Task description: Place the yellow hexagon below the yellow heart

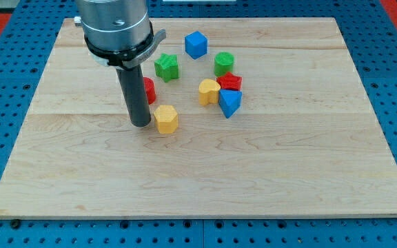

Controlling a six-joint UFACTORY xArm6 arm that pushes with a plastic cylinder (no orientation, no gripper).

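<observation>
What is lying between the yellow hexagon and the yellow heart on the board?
Nothing: in the camera view only bare wood separates the yellow hexagon from the yellow heart. My tip is just left of the hexagon.

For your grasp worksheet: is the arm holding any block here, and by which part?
Nothing is held. My tip is a bare rod standing just left of the yellow hexagon; whether they touch cannot be told.
</observation>
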